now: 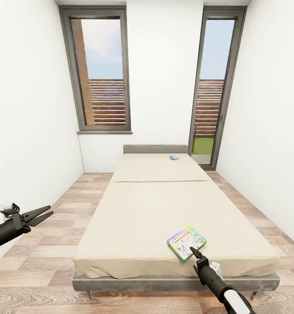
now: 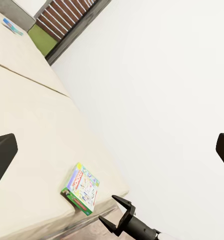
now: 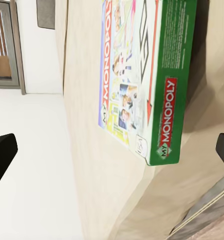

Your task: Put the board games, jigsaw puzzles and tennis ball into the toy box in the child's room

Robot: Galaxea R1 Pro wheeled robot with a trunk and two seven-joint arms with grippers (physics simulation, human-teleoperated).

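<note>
A green Monopoly board game (image 1: 187, 243) lies flat on the beige bed (image 1: 155, 205) near its foot, toward the right corner. My right gripper (image 1: 193, 251) is open just in front of the box, at the bed's foot edge, holding nothing. The right wrist view shows the box (image 3: 141, 75) close up between the spread fingers (image 3: 2, 152). A second small board game (image 1: 174, 157) lies far up the bed by the headboard. My left gripper (image 1: 42, 215) hangs open and empty over the floor left of the bed. The left wrist view shows the Monopoly box (image 2: 82, 189) and the right gripper (image 2: 108, 209).
The bed stands lengthwise in a narrow room between white walls. Wood floor (image 1: 46, 257) runs along both sides of it. A window (image 1: 104, 72) and a glass door (image 1: 212, 91) are in the far wall behind the grey headboard (image 1: 155, 149).
</note>
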